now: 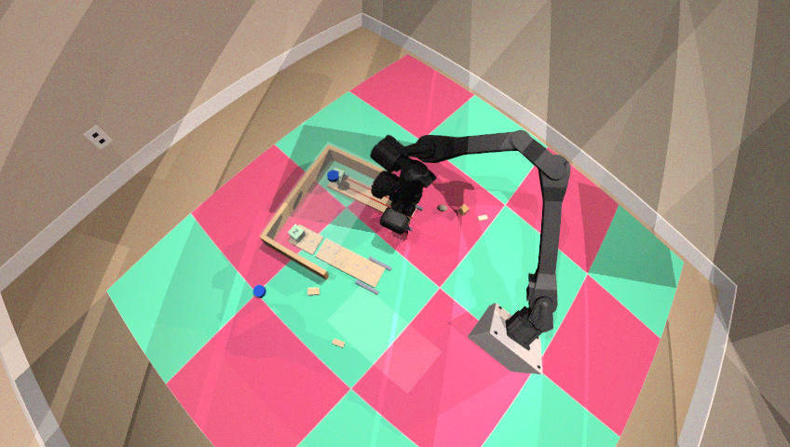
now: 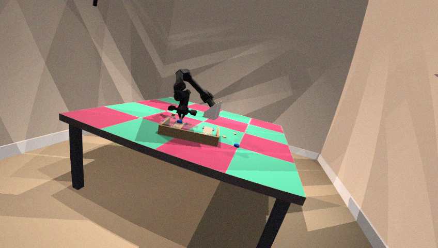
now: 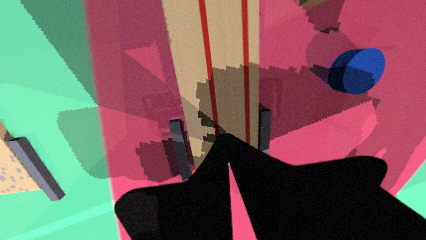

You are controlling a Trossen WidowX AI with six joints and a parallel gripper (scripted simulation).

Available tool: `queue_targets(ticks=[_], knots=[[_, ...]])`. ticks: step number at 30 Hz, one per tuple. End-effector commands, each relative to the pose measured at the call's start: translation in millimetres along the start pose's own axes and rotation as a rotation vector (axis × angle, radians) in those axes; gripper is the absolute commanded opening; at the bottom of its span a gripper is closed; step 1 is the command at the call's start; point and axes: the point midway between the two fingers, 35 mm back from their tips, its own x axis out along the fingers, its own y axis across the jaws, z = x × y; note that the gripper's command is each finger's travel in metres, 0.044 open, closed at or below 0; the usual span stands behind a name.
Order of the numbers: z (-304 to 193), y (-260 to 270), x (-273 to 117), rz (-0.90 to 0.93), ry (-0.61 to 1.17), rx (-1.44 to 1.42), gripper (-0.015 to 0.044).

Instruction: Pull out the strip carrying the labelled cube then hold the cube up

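Observation:
The red-striped strip (image 1: 362,199) (image 3: 227,45) runs inward from near the gripper; its near end lies between two slate bars, and the arm hides part of it. A pale block stands by a blue disc (image 1: 333,175) (image 2: 180,121) at its far end; no label shows. The speckled strip (image 1: 350,261) (image 2: 208,130) has a gap, and a pale green cube marked Z (image 1: 295,232) sits on the separate far piece. My gripper (image 2: 180,117) (image 3: 224,138) is shut and empty over the striped strip's near end; whether its tips touch it cannot be told.
A wooden wall (image 1: 293,259) (image 2: 188,134) surrounds the far ends on three sides. Slate bars (image 1: 367,287) flank the speckled strip's near end. Another blue disc (image 1: 258,291) (image 2: 236,145) lies outside. A blue disc (image 3: 365,71) is right of the striped strip. A pebble (image 1: 442,208) and small blocks lie around.

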Motion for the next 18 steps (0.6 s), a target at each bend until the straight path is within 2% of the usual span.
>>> queue_targets(ticks=[1,18], knots=[[-6.1,-0.6,3.2,0.001,0.007,0.001,0.0],[-21.2,0.1,0.3,0.001,0.008,0.001,0.0]])
